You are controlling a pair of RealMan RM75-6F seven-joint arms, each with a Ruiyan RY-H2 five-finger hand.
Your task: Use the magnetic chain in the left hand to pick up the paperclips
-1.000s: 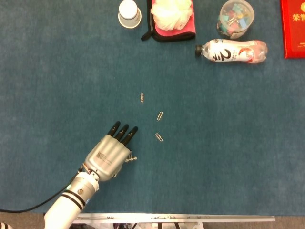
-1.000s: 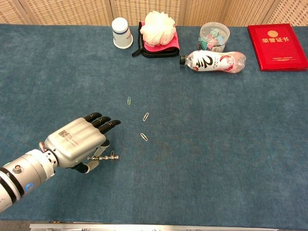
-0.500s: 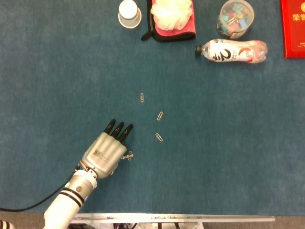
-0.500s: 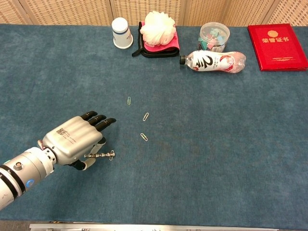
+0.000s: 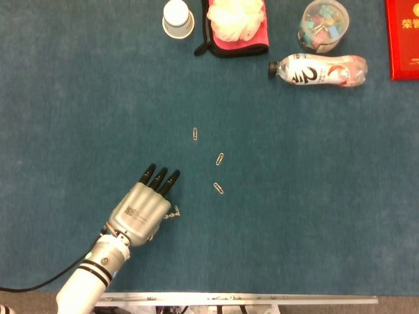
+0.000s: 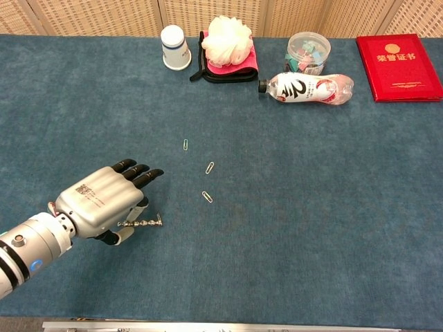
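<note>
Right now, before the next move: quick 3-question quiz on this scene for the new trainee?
1. True or false: the left hand holds the chain.
2. How many loose paperclips lie on the table? A) one B) three C) five
3. Fill in: the bottle lies on its ____, cap toward the pink pouch.

Key:
1. True. The chain sticks out from under the hand toward the clips.
2. B. Far clip, middle clip, near clip.
3. side.
</note>
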